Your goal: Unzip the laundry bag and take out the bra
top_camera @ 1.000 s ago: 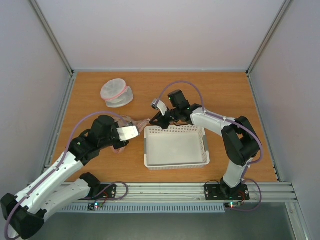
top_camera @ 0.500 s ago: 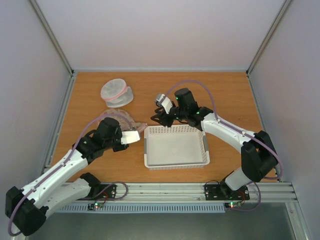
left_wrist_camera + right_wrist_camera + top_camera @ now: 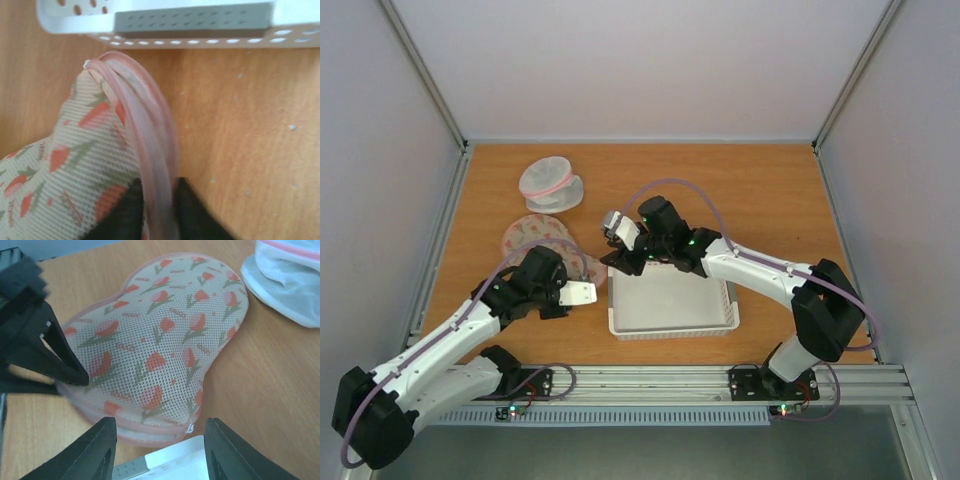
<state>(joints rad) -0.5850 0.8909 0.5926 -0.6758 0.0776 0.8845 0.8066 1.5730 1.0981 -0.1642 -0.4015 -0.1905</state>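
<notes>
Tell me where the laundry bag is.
In the top view the laundry bag lies left of centre, between the round mesh pouch behind it and the white basket on its right, its pink trim in the left pincer.

Bright, even overhead light, soft shadows; left wrist pic blurry, esp. left claw (image 3: pixel 159 207) up close.
</notes>
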